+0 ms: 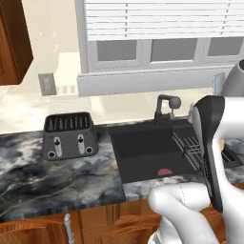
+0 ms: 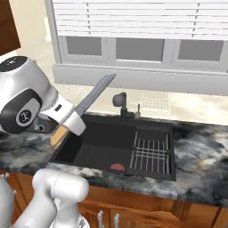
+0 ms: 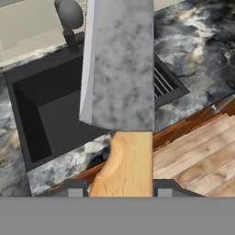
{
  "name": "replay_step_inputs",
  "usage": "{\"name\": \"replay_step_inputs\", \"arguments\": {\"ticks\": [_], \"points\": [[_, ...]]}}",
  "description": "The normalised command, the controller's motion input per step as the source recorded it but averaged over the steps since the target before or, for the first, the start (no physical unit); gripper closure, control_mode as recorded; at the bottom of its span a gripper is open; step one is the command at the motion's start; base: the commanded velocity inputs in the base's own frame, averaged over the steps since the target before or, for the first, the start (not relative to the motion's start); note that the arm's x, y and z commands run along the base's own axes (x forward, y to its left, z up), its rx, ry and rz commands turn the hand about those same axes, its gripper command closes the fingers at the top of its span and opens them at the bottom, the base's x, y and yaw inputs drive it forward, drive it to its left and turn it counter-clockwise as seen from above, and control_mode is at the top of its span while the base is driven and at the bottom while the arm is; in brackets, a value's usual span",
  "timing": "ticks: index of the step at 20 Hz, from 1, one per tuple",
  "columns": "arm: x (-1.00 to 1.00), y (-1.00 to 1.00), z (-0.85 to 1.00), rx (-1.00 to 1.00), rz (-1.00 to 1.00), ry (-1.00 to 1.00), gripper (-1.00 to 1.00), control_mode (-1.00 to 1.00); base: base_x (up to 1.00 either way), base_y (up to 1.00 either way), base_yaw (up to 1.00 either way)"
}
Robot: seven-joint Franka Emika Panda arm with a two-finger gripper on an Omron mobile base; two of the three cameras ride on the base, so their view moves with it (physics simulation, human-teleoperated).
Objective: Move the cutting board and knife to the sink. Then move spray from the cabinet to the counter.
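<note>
Kitchen wall with a slatted window blind (image 2: 133, 18) is running behind a dark marble-veined surface (image 1: 57, 176), wooden drawers underneath. A black toaster (image 1: 70, 135) is sitting on the left stretch of it. To its right the sink (image 2: 102, 147) is lying recessed, near-black, with the faucet (image 2: 120, 101) at its far rim and a wire rack (image 2: 151, 153) filling its right part. A small red thing (image 2: 117, 167) is resting on the basin floor near the front wall; too small to name.

The claw (image 3: 120, 189) is clamping on the knife (image 2: 91, 100): the hand view is showing the tan handle wedged between the two dark fingertips (image 3: 73, 187), grey-blue blade reaching out ahead over the basin. In the right base view the knife is being carried in the air, blade slanting up and away toward the window, handle end poking below the white hand, all of it hanging over the left near edge of the sink and touching nothing else.

No cutting board visible in the basin from here; cannot say where it is.

Judgement: step in hand is delivering the knife to the sink. Next move is calling for carrying the blade further over the open left part of the basin, lowering it, then parting the fingers. Spray fetching from the cabinet would be coming after.
</note>
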Motion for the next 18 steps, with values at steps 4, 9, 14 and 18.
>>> {"name": "replay_step_inputs", "arguments": {"ticks": [4, 9, 14, 18], "points": [[0.00, 0.00, 0.00, 0.00, 0.00, 0.00, 1.00, 1.00, 0.88, 0.02, 0.00], [0.00, 0.00, 0.00, 0.00, 0.00, 0.00, 1.00, 1.00, 0.79, 0.00, 0.08], [0.00, 0.00, 0.00, 0.00, 0.00, 0.00, 1.00, 1.00, 0.63, 0.00, 0.22], [0.00, 0.00, 0.00, 0.00, 0.00, 0.00, 1.00, 1.00, 0.40, 0.00, 0.33]]}}
